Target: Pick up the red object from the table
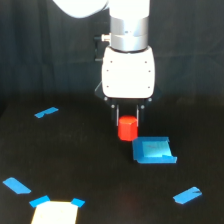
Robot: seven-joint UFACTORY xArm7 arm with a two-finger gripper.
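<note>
The red object [127, 129] is a small red-orange block in the middle of the exterior view. Its top sits between the two dark fingers of my gripper [127, 117], which hangs straight down from the white arm. The fingers [114, 114] press against the block's upper sides, so the gripper is shut on it. The lower half of the block shows below the fingertips. I cannot tell whether its base touches the black table [75, 160] or hangs just above it.
A blue open box-like piece [154, 151] lies just to the exterior view's right of and in front of the block. Blue tape pieces lie at the left [46, 112], lower left [16, 186] and lower right [187, 195]. A pale rectangle with blue corners [55, 212] sits at the bottom edge.
</note>
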